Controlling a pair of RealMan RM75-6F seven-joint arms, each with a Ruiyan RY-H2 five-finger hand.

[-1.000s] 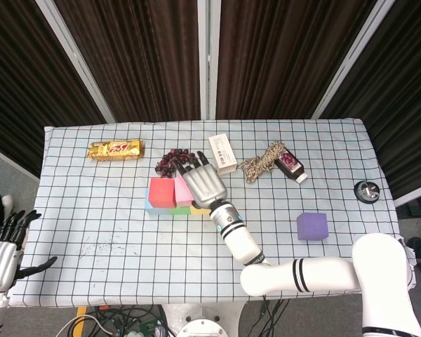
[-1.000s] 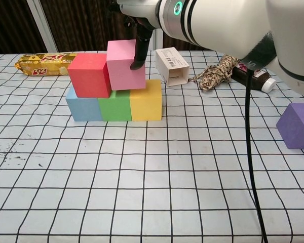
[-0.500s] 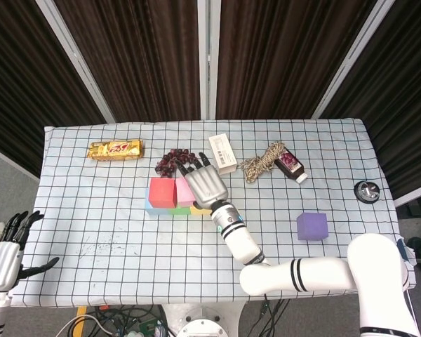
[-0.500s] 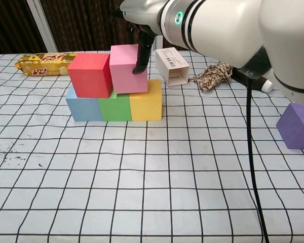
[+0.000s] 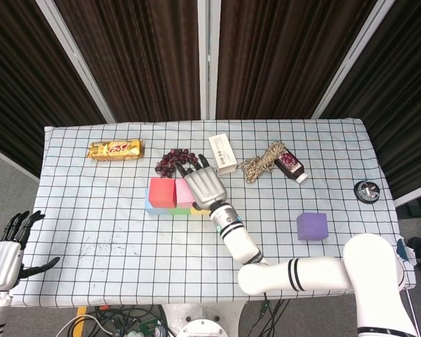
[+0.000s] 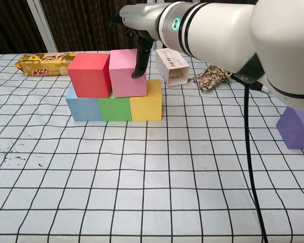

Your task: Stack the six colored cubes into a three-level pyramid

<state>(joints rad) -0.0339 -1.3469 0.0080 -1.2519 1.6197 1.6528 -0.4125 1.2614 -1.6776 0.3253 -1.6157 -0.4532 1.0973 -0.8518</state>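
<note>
At the near left edge, off the counter, the left robot hand hangs with fingers spread, holding nothing. Well to the right lies the purple cube, alone and well apart from the stack; by the look of it, it is the last piece left to place. Further back, the bottom row of blue cube, green cube and yellow cube is complete. On it sit the red cube and the pink cube, touching. The right robot hand grips the pink cube from above, a finger down its right face, so the second level is nearly finished.
</note>
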